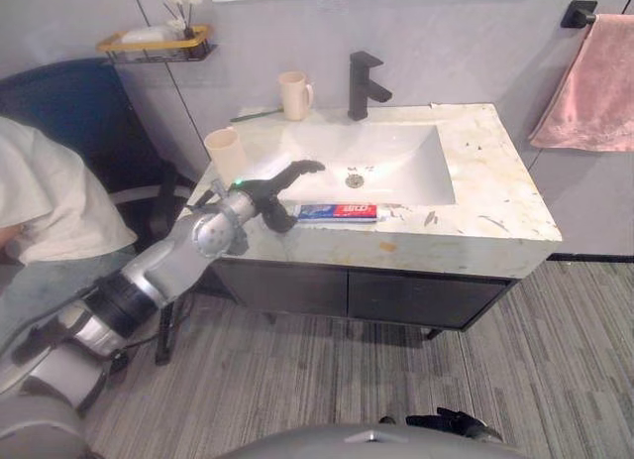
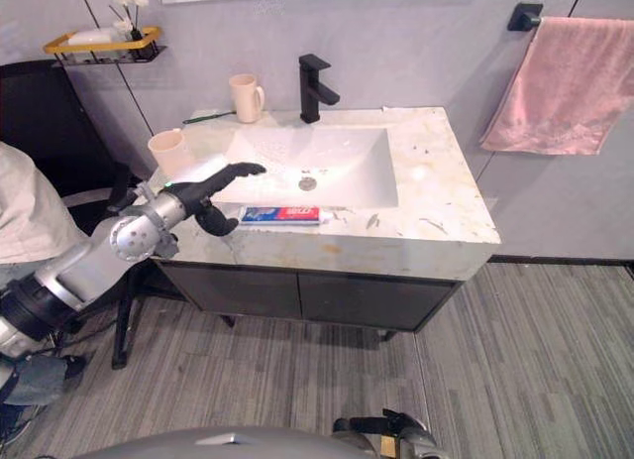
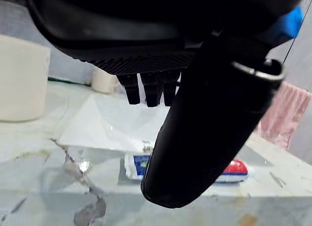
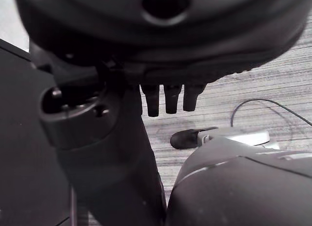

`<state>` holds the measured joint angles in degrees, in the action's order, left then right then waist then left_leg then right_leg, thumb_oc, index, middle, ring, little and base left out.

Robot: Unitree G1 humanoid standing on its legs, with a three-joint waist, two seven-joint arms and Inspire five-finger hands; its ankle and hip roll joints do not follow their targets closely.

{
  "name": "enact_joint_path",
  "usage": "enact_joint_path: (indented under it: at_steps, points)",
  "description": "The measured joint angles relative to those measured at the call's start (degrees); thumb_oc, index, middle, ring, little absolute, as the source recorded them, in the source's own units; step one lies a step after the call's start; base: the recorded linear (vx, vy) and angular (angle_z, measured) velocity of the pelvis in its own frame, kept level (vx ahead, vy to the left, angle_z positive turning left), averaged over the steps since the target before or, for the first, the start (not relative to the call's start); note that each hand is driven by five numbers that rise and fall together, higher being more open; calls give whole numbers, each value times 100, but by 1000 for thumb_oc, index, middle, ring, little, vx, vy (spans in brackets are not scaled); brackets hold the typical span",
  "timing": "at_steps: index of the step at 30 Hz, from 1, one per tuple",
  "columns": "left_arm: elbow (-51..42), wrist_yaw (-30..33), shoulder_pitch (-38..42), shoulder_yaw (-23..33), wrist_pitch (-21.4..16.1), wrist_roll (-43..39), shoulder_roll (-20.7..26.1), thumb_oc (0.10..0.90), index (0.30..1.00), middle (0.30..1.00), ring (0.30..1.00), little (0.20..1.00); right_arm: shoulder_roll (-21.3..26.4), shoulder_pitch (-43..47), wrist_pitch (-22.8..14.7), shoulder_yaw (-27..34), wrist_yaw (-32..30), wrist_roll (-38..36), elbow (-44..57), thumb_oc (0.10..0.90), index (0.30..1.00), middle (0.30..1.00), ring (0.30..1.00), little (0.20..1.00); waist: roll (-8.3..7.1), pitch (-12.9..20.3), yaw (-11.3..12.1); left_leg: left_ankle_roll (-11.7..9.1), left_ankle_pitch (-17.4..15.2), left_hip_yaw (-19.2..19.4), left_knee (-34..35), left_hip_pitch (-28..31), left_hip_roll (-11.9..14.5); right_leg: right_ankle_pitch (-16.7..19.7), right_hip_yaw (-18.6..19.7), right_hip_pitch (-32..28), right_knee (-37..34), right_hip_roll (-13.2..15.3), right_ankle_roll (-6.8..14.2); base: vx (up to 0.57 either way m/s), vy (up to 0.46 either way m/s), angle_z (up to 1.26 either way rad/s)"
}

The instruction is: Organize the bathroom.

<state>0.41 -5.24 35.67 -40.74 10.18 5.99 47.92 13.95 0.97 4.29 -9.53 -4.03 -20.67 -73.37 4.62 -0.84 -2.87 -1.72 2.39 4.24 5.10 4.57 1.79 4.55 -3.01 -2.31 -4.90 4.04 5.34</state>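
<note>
Toothpaste tube (image 1: 337, 212) flat on worktop (image 1: 475, 206), along sink's (image 1: 386, 162) front edge.
Left robot hand (image 1: 272, 189) hovering just beside tube's near end, fingers straight, thumb spread, empty. Right robot hand (image 4: 146, 99) low over floor, fingers relaxed. Further back: beige cup (image 1: 227, 153), mug (image 1: 294, 94), black faucet (image 1: 363, 84), pink towel (image 1: 591, 82) on wall.

In the left wrist view the left hand's black thumb (image 3: 204, 133) hides the middle of the red, white and blue toothpaste tube (image 3: 233, 170); the pale cream cup (image 3: 22, 79) is cut off at the frame's left edge.
</note>
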Motion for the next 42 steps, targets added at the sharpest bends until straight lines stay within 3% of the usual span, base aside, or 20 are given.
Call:
enact_joint_path:
  at_steps: [10, 26, 42]
  points:
    - [264, -374, 92, -178, 220, -789, -17, 800, 900, 900, 900, 900, 1, 55, 5, -16, 38, -1, -12, 800, 900, 900, 900, 900, 19, 14, -75, -3, -2, 16, -1, 2, 23, 5, 18, 11, 0, -25, -10, 53, -42, -1]
    - [452, -228, 96, -177, 224, -1047, -38, 800, 900, 900, 900, 900, 9, -5, -34, -17, 39, -14, -22, 800, 900, 900, 900, 900, 33, 22, -75, -4, -1, 19, -5, 8, 29, 6, 18, 14, 0, -26, -13, 39, -24, 0]
    - [354, -27, 254, -176, 226, -1258, -479, 800, 900, 900, 900, 900, 11, -2, -133, -12, 81, -30, -11, 800, 900, 900, 900, 900, 82, -1, -245, -7, -5, 70, -7, 22, 51, 11, 88, 25, 0, -34, -24, 5, -6, -2]
